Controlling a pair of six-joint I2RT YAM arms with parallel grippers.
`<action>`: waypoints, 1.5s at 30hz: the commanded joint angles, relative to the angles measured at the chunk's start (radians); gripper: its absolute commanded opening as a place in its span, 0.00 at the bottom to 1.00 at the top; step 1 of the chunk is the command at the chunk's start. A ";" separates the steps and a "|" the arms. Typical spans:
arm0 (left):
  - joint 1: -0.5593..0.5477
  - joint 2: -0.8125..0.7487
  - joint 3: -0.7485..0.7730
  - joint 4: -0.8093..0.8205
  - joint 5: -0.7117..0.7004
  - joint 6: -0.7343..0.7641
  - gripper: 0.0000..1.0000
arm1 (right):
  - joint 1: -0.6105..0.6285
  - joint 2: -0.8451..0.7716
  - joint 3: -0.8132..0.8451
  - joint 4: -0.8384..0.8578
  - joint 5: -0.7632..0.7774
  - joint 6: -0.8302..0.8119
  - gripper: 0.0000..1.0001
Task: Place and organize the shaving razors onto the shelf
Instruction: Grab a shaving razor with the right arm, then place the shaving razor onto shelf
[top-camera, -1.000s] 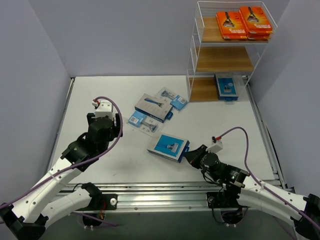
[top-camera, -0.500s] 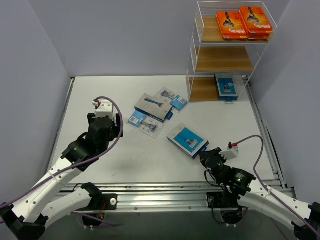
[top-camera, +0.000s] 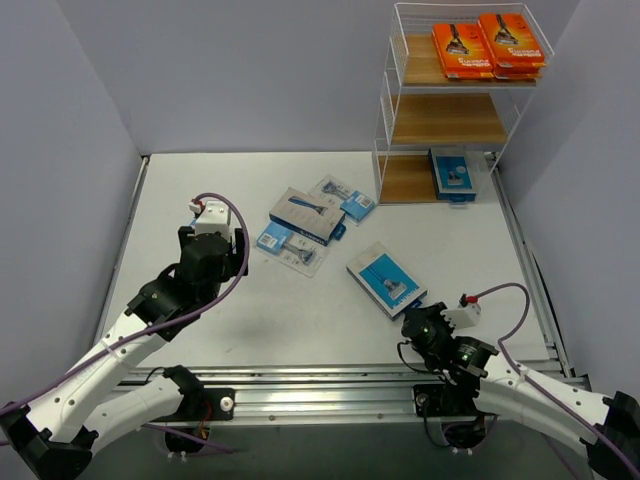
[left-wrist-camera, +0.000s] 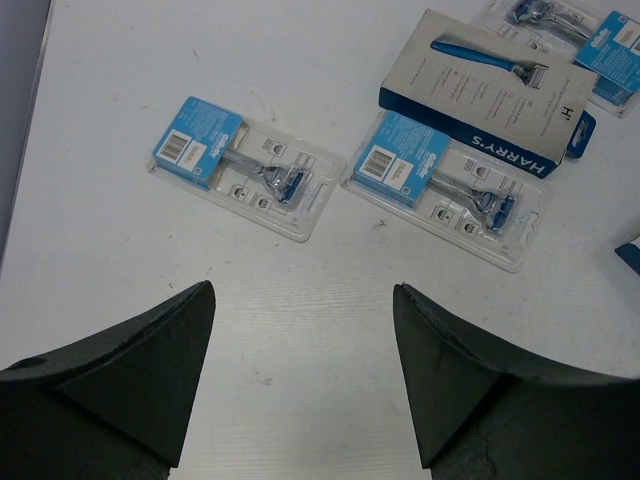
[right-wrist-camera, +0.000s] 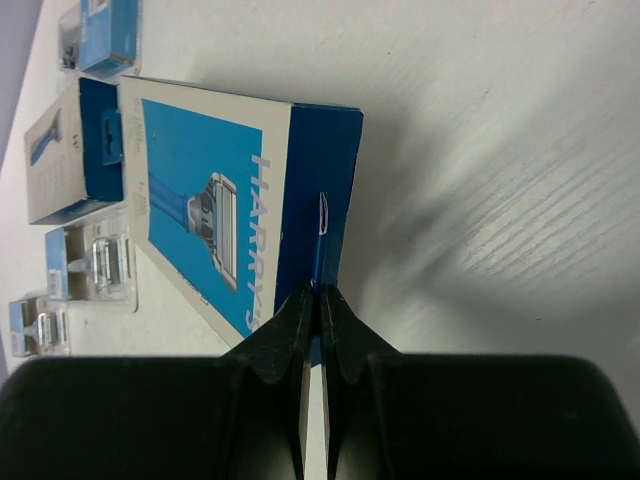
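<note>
The white wire shelf (top-camera: 385, 110) stands at the far right. At least three orange razor boxes (top-camera: 490, 45) lie on its top tier and a blue box (top-camera: 453, 173) on its bottom tier. My right gripper (top-camera: 418, 318) is shut on the hang tab of a blue Harry's razor box (top-camera: 387, 279), which lies flat on the table; the wrist view shows the fingertips (right-wrist-camera: 318, 290) pinching the box's (right-wrist-camera: 215, 200) edge. My left gripper (top-camera: 232, 247) is open and empty above the table (left-wrist-camera: 303, 288), near two blister packs (left-wrist-camera: 240, 165) (left-wrist-camera: 445, 185) and a grey-and-blue box (left-wrist-camera: 480, 90).
The grey-and-blue box (top-camera: 307, 214) lies mid-table, with a blister pack (top-camera: 343, 197) behind it and others (top-camera: 290, 243) in front. The shelf's middle tier (top-camera: 445, 120) shows bare wood. Grey walls close in on both sides.
My right gripper has dragged the blue box to the right and turned it, and its arm has swung right. The left arm has barely moved.
</note>
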 joint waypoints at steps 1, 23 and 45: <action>0.006 0.003 0.020 0.002 0.014 -0.005 0.81 | -0.018 0.094 0.025 0.074 0.079 -0.003 0.00; 0.006 -0.040 0.021 0.002 0.040 -0.010 0.81 | -0.424 0.270 0.146 0.421 -0.075 -0.507 0.00; 0.003 -0.025 0.014 0.013 0.096 -0.013 0.81 | -0.748 0.666 0.447 0.648 -0.375 -0.982 0.00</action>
